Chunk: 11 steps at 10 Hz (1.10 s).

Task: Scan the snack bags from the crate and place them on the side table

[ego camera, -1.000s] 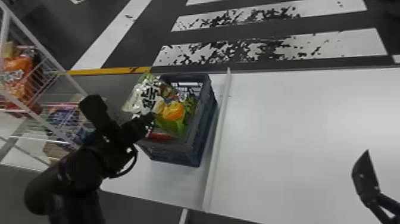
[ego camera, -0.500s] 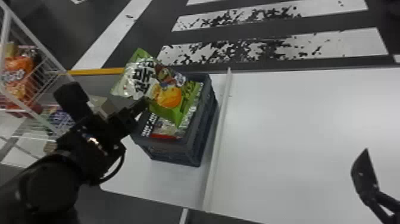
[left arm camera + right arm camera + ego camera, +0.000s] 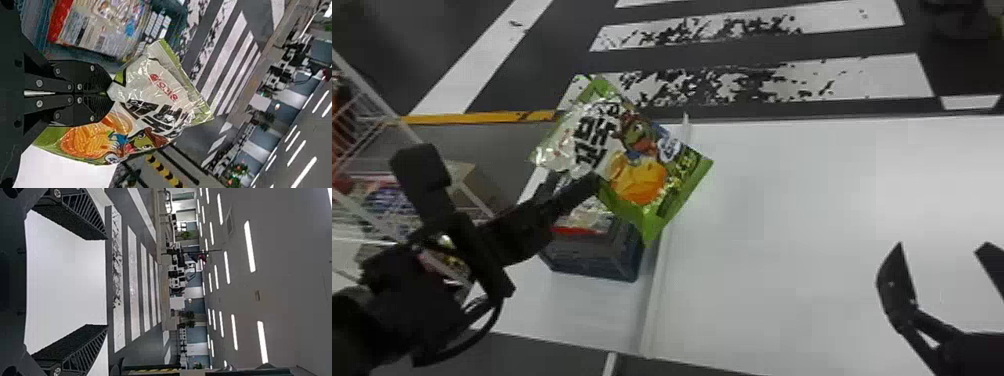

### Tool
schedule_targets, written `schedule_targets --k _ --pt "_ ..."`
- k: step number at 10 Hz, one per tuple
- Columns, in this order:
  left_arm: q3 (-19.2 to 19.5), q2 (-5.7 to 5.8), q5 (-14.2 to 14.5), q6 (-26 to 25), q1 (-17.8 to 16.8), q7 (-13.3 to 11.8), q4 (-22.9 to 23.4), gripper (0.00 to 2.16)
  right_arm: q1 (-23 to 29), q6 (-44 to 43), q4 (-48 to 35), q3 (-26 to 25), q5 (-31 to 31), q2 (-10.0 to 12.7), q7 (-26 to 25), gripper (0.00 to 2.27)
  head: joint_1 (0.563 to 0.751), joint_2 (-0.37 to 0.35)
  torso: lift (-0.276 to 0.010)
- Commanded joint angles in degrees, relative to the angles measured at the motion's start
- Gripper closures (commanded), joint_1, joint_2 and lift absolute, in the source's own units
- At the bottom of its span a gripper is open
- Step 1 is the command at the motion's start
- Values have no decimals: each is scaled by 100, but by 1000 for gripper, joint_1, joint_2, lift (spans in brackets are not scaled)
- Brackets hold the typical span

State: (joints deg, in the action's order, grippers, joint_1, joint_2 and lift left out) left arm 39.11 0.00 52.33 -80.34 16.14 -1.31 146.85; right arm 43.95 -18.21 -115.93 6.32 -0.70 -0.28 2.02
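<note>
head view: your left gripper [image 3: 596, 181] pinched the glossy green-and-white snack bag [image 3: 642, 175] over the blue-grey plastic crate [image 3: 589, 257]; your right gripper [image 3: 942, 246] hung open, right of it. left wrist view: your fingers [image 3: 88, 74] were closed on the bag. right wrist view: your fingers [image 3: 76, 344] stood wide apart.

L hand [image 3: 596, 181], fingers pressed tog., R hand [image 3: 941, 245], fingers spread wide

Bold black characters and smaller, curving red lettering stand on the green-and-white snack bag [image 3: 639, 182] at left.
</note>
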Motion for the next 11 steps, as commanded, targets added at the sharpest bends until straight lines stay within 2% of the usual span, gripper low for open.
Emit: schedule_targets --k 1,2,3,4,6,8,10,11 --pt "-589 -15 -180 40 65 -185 -333 2142 17 -46 0 1 0 1 0 76 695 192 -94" --pt "-1160 -15 -593 145 65 -370 -667 2142 61 -134 -9 1 0 1 0 76 695 169 -94" --pt "-1775 -15 -1015 585 39 -642 -1097 2142 87 -239 -9 -17 -9 1 0 76 695 119 -94" --pt "-2399 -15 -1437 1253 -14 -897 -1502 2142 131 -309 -9 -26 -9 1 -9 76 695 66 -94" --pt "-3463 -15 -2359 1710 -322 -1047 -2205 2142 210 -450 -9 -43 -9 10 -18 76 695 -17 -94" --pt "-4280 -15 -2887 2413 -656 -1231 -3119 2142 228 -468 0 -70 -27 10 -18 76 695 -109 -94" --pt "-4843 -15 -3203 2606 -972 -1460 -3866 2142 245 -520 9 -87 -44 10 -18 76 695 -196 -94" --pt "-5036 -15 -3432 2589 -1113 -1451 -4059 2108 245 -538 18 -105 -62 10 -18 76 695 -215 -94"
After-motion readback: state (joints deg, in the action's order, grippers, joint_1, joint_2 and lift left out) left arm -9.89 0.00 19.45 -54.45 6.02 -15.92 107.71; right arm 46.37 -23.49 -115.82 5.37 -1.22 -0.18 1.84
